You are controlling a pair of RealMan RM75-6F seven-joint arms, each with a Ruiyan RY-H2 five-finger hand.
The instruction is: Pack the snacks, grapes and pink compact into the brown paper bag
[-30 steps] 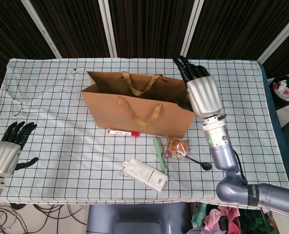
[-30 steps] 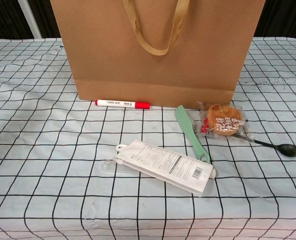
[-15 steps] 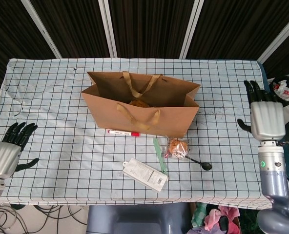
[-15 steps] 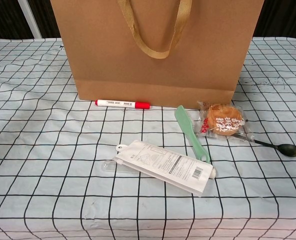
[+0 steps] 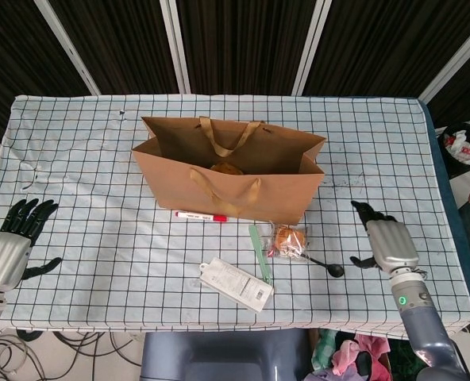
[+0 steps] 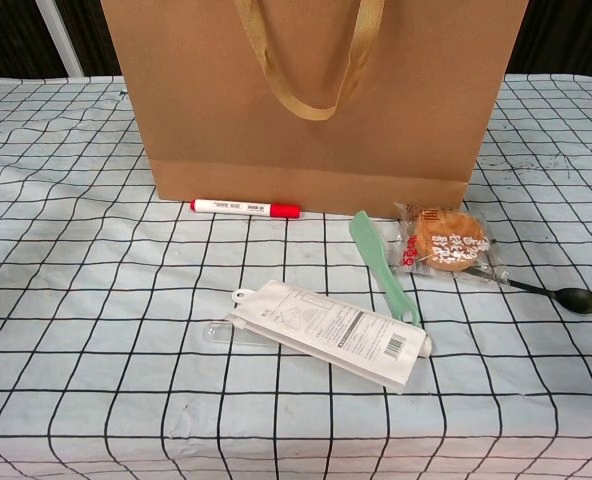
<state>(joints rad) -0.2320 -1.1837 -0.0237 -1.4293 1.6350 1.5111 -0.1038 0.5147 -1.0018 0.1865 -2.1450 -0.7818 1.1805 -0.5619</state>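
Right hand: right hand has come down from beside the table's far right edge to hover low near the spoon, fingers apart, holding nothing.
Left hand: left hand unchanged at the near left corner, fingers spread, empty.
White packet: white packet lies nearest, barcode and small print too fine to read.
Snack: wrapped snack just right of the green stick; red characters on the wrapper, unreadable.
Pen: red-capped pen against the bag's foot.
Bag: brown paper bag upright and open, something orange-brown inside.
Meaning: wrapped snack probably goes in next; grapes and compact not visible.
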